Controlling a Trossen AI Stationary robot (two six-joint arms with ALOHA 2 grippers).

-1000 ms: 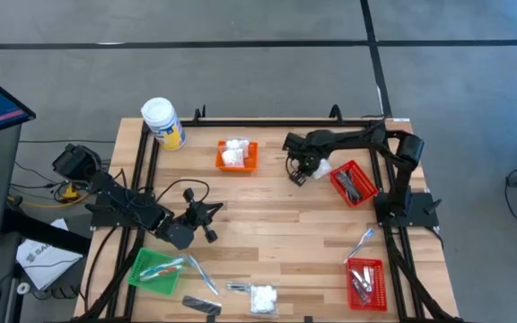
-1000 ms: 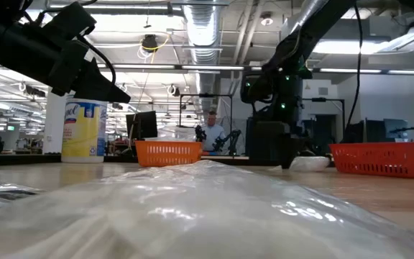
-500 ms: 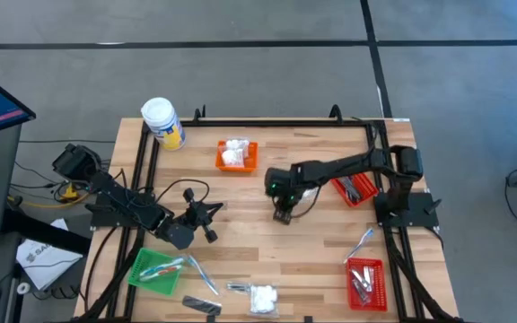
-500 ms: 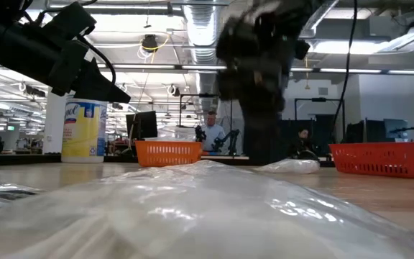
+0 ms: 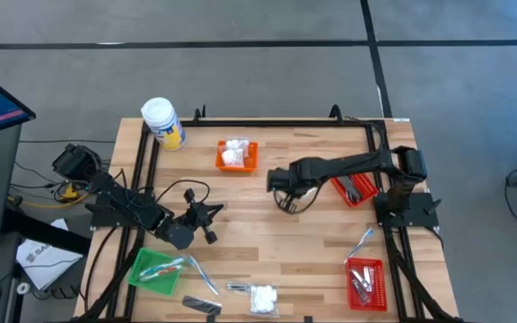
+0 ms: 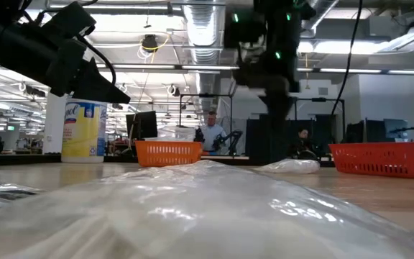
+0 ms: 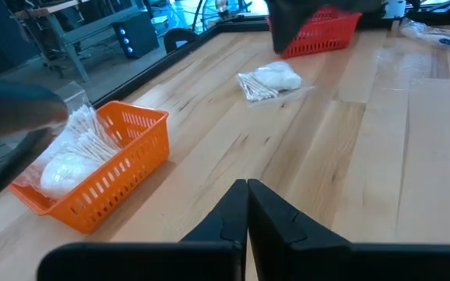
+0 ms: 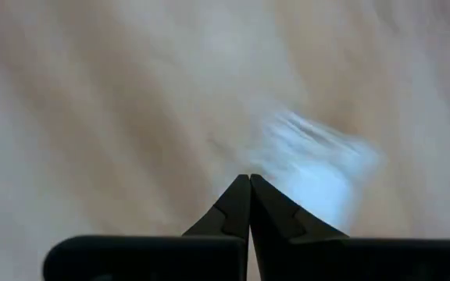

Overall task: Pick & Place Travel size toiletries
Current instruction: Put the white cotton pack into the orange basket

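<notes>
My right gripper (image 5: 284,203) hung mid-surface, jaws shut on nothing, poised for another pick, my left gripper (image 5: 212,222) waiting shut and empty, while 1 white packet (image 7: 272,78) lay beside the red basket (image 5: 349,185).

White lumpy clear-wrapped packets (image 5: 233,154) lie heaped in an orange mesh basket (image 5: 252,165), near the right claw (image 5: 283,196), on its far-left side. A clear-wrapped packet of cotton swabs (image 7: 270,80) lies flat close by that claw. Another white lumpy packet (image 5: 263,297), thin clear-wrapped sticks (image 5: 201,274) and a slim dark sachet (image 5: 203,307) lie flat, well in front of the left claw (image 5: 208,218).
</notes>
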